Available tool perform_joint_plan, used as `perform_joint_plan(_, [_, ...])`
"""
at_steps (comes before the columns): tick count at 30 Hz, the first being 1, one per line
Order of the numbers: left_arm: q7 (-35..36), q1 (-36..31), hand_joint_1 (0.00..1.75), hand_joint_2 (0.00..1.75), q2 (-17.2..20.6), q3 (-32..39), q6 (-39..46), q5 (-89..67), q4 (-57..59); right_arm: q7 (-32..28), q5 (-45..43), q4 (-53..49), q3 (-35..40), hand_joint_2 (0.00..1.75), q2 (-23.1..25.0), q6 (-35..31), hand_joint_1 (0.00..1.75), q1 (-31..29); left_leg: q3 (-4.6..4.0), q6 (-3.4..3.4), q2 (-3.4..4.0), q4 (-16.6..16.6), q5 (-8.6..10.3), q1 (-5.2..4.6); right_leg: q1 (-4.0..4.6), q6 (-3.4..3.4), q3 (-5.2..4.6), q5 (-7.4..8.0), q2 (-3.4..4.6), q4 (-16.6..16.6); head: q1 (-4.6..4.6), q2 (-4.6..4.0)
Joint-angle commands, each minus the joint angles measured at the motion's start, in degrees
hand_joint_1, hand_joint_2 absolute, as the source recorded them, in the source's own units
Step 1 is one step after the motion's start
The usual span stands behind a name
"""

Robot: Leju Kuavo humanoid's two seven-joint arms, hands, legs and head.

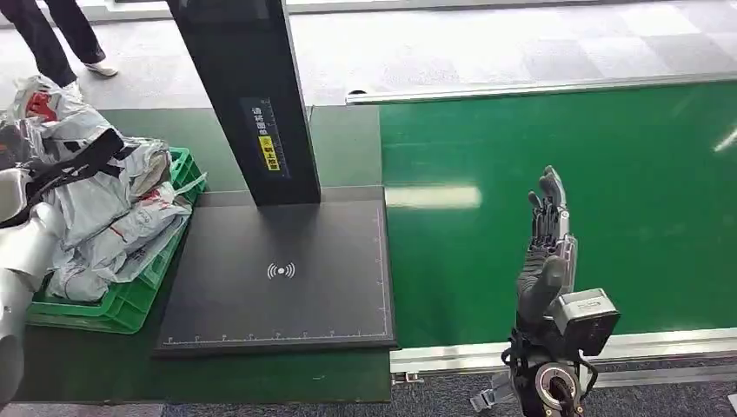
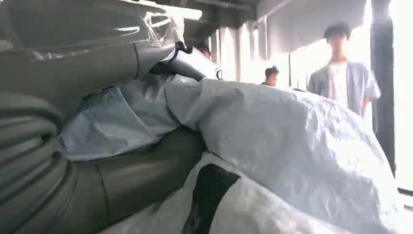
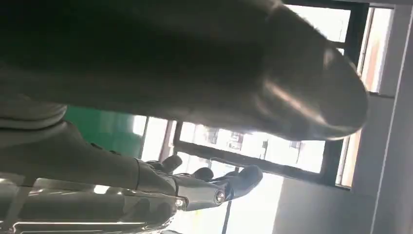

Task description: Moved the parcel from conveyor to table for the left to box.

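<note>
Several grey-white plastic parcels [image 1: 113, 208] are heaped in a green crate [image 1: 130, 302] at the left of the table. My left arm reaches in from the left edge into that heap. In the left wrist view my left hand [image 2: 73, 185] grips a crumpled grey-white parcel [image 2: 272, 146] between its thumb and the fingers [image 2: 97, 63] above. My right hand [image 1: 546, 252] stands upright over the near edge of the green conveyor belt [image 1: 608, 174], fingers apart and pointing up, holding nothing.
A black scanning plate [image 1: 278, 278] lies between crate and belt, with a tall black post [image 1: 252, 95] at its far side. A person's legs [image 1: 52, 35] pass at the far left. Two people [image 2: 341, 73] stand beyond the parcels.
</note>
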Motion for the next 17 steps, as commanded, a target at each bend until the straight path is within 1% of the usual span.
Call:
perform_joint_plan(1, [-14.22,-0.32,1.75,1.75,-1.09,9.45,-17.07,11.92,10.00,0.55,0.90,1.50,-1.00,0.00,-0.47,0.14,0.00,-0.36,0.06,0.02,0.01,-0.06,0.03,0.02,0.05,-0.09,0.08,0.02,-0.11,-0.08,0.02,0.00])
perform_joint_plan(2, [-15.78,1.11,1.75,1.75,-1.13,10.17,-19.47,13.19,9.70,0.54,1.08,1.49,-1.32,0.00,-0.39,0.39,0.00,-0.40,0.09,0.02,-0.01,-0.08,0.02,0.00,0.02,-0.06,0.11,0.01,-0.10,-0.08,0.00,-0.02])
perform_joint_plan(3, [-16.94,3.14,1.75,1.75,-1.13,10.32,-19.80,13.60,9.33,0.55,1.19,1.44,-1.54,0.00,-0.30,0.62,0.00,-0.49,0.14,0.03,0.04,-0.14,0.05,0.00,0.03,-0.09,0.16,0.04,-0.09,-0.15,0.00,0.00])
perform_joint_plan(6, [-19.27,6.25,1.75,1.75,-1.65,11.14,-21.75,15.38,9.83,0.67,1.32,1.36,-1.77,0.00,-0.10,0.78,0.00,-0.74,0.16,0.04,0.03,-0.15,0.03,-0.07,-0.05,-0.05,0.16,0.01,-0.04,-0.12,0.02,0.00])
perform_joint_plan(10, [-18.32,8.05,1.75,1.75,-2.93,10.17,-21.77,14.81,10.34,0.81,1.42,0.94,-1.60,0.00,-0.31,0.83,0.00,-0.77,0.22,0.04,-0.05,-0.25,0.08,-0.07,-0.05,-0.07,0.26,0.04,-0.16,-0.22,0.00,0.00])
perform_joint_plan(11, [-17.49,8.13,1.71,1.75,-3.10,9.52,-21.73,14.26,10.51,0.90,1.45,0.95,-1.45,0.00,-0.34,0.93,0.00,-0.87,0.20,0.04,-0.07,-0.22,0.08,-0.08,-0.06,-0.06,0.23,0.03,-0.19,-0.19,0.00,0.00])
perform_joint_plan(12, [-17.29,8.12,1.71,1.75,-3.16,9.33,-21.68,14.12,10.56,0.93,1.46,0.96,-1.44,0.00,-0.32,0.93,0.00,-0.90,0.21,0.05,-0.07,-0.25,0.10,-0.08,-0.06,-0.08,0.26,0.05,-0.21,-0.23,0.02,0.00])
perform_joint_plan(13, [-17.18,8.02,1.41,1.75,-3.33,9.17,-21.42,14.01,10.54,0.96,1.47,1.00,-1.38,0.00,-0.25,0.94,0.00,-1.00,0.17,0.04,-0.10,-0.17,0.07,-0.10,-0.09,-0.05,0.22,0.01,-0.20,-0.14,0.02,0.00])
perform_joint_plan(14, [-17.10,7.94,0.87,1.75,-3.45,9.51,-20.31,14.26,10.22,0.99,1.48,1.03,-1.36,0.00,-0.24,0.97,0.00,-0.98,0.19,0.04,-0.07,-0.15,0.05,-0.12,-0.12,-0.03,0.22,0.00,-0.16,-0.10,0.00,0.00])
perform_joint_plan(15, [-16.92,7.75,0.87,1.75,-3.48,9.51,-19.75,14.22,10.06,0.99,1.48,1.02,-1.37,0.00,-0.23,0.96,0.00,-0.94,0.22,0.04,-0.06,-0.19,0.08,-0.10,-0.08,-0.06,0.28,0.04,-0.17,-0.17,0.02,0.00])
perform_joint_plan(16, [-16.65,7.59,0.00,1.75,-3.49,9.74,-18.04,14.31,9.69,1.02,1.50,0.86,-1.39,0.00,-0.23,0.94,0.00,-0.79,0.22,0.05,-0.08,-0.21,0.12,-0.09,-0.08,-0.07,0.29,0.08,-0.21,-0.20,0.00,0.00])
perform_joint_plan(17, [-17.43,7.39,0.00,1.75,-3.65,10.40,-15.84,15.10,9.31,1.09,1.53,0.76,-1.50,0.00,-0.21,0.84,0.00,-0.59,0.26,0.04,-0.08,-0.16,0.08,-0.11,-0.10,-0.05,0.33,0.03,-0.19,-0.13,0.00,0.00])
